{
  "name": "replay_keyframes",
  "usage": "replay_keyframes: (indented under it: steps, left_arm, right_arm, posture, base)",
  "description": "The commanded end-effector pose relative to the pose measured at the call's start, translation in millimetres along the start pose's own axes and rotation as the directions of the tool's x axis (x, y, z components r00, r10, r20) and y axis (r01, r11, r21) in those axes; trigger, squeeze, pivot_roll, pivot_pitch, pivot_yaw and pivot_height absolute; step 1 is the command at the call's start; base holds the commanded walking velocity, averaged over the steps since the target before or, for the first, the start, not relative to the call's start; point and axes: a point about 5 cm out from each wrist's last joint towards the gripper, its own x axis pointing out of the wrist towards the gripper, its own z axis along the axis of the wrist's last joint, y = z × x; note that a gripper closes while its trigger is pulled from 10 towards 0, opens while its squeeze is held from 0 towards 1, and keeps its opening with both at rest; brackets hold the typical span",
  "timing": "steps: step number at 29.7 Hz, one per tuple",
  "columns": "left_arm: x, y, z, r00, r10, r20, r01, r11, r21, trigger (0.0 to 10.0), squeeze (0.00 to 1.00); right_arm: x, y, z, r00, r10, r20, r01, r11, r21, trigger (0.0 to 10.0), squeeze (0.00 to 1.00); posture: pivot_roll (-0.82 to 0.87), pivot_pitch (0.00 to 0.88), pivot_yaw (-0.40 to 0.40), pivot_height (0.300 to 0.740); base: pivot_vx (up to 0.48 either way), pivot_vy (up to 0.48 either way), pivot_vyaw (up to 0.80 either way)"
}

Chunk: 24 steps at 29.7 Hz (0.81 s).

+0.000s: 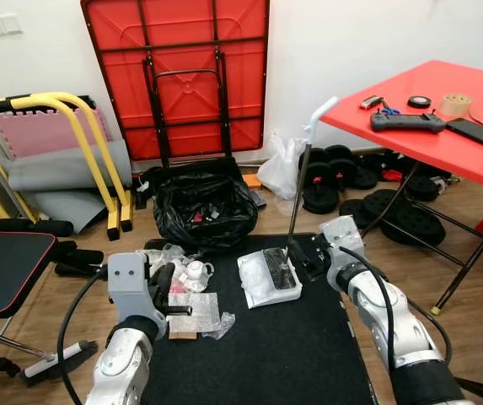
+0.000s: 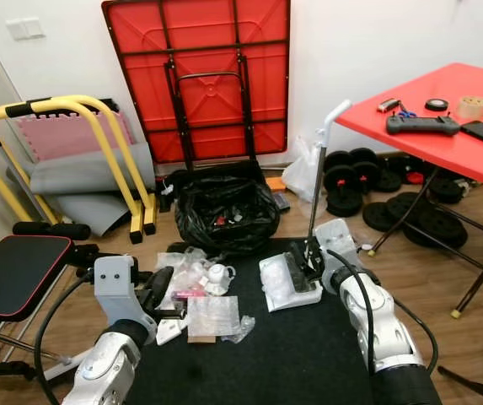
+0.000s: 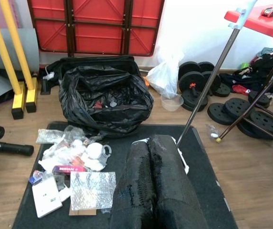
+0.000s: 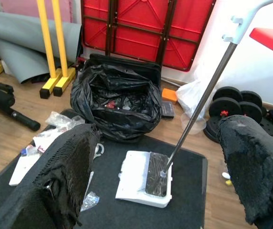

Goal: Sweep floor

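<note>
Here, right gripper [image 4: 160, 157] jaws wide before sweeper [image 4: 146, 177], trash [image 3: 72, 162] nearby

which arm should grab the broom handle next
Probably the right. The right gripper is open and sits beside the broom handle, just above the white dustpan. The left gripper is shut, over by the litter.
</note>
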Motion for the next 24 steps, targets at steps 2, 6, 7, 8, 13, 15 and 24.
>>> replay_keyframes:
  steps: [2,6,7,8,13,15,24]
  left_arm:
    - [0.2,2.4,-1.2,1.0,0.012,-0.007,-0.012,1.0,-0.007,10.0,0.0]
    - [0.1,1.5,-0.4,1.0,0.003,-0.001,-0.003,1.0,-0.005,10.0,0.0]
    - [0.1,1.5,-0.4,1.0,0.003,-0.001,-0.003,1.0,-0.005,10.0,0.0]
    - [0.0,1.2,-0.3,1.0,0.002,0.0,-0.002,1.0,-0.006,10.0,0.0]
    - [-0.1,0.8,0.0,1.0,-0.001,0.001,0.001,1.0,-0.007,10.0,0.0]
    - [0.0,0.6,0.0,1.0,-0.001,0.001,0.001,1.0,-0.008,10.0,0.0]
    - [0.3,0.2,0.4,1.0,-0.01,0.003,0.01,1.0,-0.006,10.0,0.0]
  right_arm:
    - [2.5,2.3,-1.6,1.0,-0.007,-0.007,0.007,1.0,0.022,10.0,0.0]
    - [2.8,0.1,-4.0,0.999,-0.022,-0.029,0.023,0.999,0.041,10.0,0.0]
    - [2.8,0.1,-4.0,0.999,-0.022,-0.029,0.023,0.999,0.041,10.0,0.0]
    - [3.1,0.0,-3.2,1.0,-0.017,-0.024,0.017,0.999,0.035,10.0,0.0]
    - [3.5,0.2,-2.4,1.0,-0.012,-0.019,0.013,0.999,0.034,10.0,0.0]
    - [3.6,0.3,-2.4,1.0,-0.01,-0.019,0.011,0.999,0.036,10.0,0.0]
    - [4.0,1.2,-1.7,1.0,-0.013,-0.014,0.014,0.999,0.042,10.0,0.0]
  posture:
    - [-0.03,0.0,-0.019,0.74]
    - [-0.03,0.0,-0.02,0.74]
    - [-0.03,0.0,-0.02,0.74]
    - [-0.03,0.0,-0.021,0.74]
    - [-0.03,0.0,-0.02,0.74]
    - [-0.03,0.0,-0.02,0.74]
    - [-0.03,0.0,-0.019,0.74]
  base:
    - [0.0,0.0,0.0]
    - [0.194,0.0,0.6]
    - [0.259,0.0,0.8]
    - [0.304,0.0,0.7]
    - [0.306,0.0,0.28]
    - [0.307,0.0,0.0]
    - [0.306,0.0,0.18]
